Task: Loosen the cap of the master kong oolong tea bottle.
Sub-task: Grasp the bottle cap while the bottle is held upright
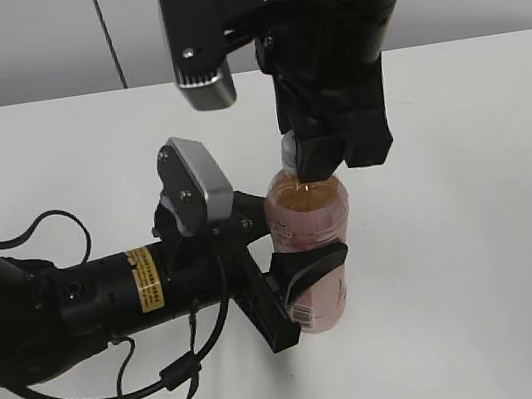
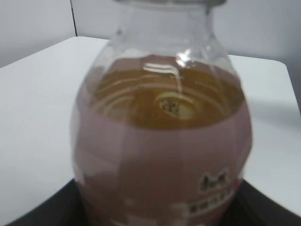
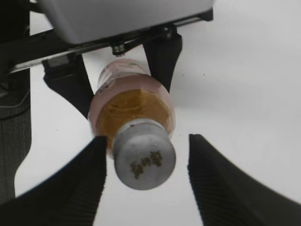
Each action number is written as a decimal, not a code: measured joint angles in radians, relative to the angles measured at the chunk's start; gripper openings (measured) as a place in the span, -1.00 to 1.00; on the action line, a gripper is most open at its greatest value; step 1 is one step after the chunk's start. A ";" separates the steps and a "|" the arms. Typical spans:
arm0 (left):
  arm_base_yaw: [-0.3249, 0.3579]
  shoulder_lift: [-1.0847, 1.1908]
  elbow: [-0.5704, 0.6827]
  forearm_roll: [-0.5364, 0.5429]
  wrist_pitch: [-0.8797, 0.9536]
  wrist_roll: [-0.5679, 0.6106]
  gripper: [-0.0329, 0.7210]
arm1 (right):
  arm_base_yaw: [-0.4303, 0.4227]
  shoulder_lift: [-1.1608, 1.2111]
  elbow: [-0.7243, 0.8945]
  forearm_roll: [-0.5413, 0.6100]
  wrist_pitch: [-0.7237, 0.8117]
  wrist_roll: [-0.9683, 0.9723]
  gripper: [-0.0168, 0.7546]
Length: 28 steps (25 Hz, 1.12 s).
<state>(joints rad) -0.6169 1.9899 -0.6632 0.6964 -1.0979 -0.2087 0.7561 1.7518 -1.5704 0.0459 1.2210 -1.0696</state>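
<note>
The master kong oolong tea bottle [image 1: 311, 215] stands upright on the white table, amber tea showing above its pink label. My left gripper [image 1: 299, 247] is shut on its body from the left. In the left wrist view the bottle [image 2: 160, 155] fills the frame, with dark fingers [image 2: 28, 214] at the bottom corners. From above, my right gripper [image 1: 326, 160] hangs over the bottle's neck. In the right wrist view the white cap [image 3: 143, 157] sits between the jaws of the right gripper [image 3: 146, 141], which is open. A small gap separates the cap from the finger on each side.
The left arm [image 1: 79, 300] lies low across the table [image 1: 497, 254] with its black cable [image 1: 163, 383] looping toward the front edge. The left wrist camera housing [image 3: 122, 14] shows at the top of the right wrist view. A grey wall stands behind.
</note>
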 joint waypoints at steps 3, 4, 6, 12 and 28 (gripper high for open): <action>0.000 0.000 0.000 -0.001 0.000 0.000 0.13 | -0.001 0.000 -0.011 -0.006 -0.021 0.151 0.49; 0.000 0.000 0.000 -0.002 0.000 0.000 0.13 | -0.001 0.000 -0.024 0.002 -0.022 0.203 0.58; 0.000 0.000 0.000 -0.002 0.000 0.000 0.13 | -0.001 0.000 -0.057 0.029 -0.021 0.314 0.63; 0.000 0.000 0.000 -0.002 0.000 0.000 0.13 | 0.000 0.000 -0.124 0.040 -0.012 0.935 0.47; 0.000 0.000 0.000 -0.005 0.000 -0.001 0.13 | 0.000 -0.012 0.008 0.010 0.000 1.295 0.31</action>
<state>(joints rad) -0.6169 1.9899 -0.6632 0.6912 -1.0979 -0.2097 0.7560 1.7396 -1.5624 0.0556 1.2211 0.2255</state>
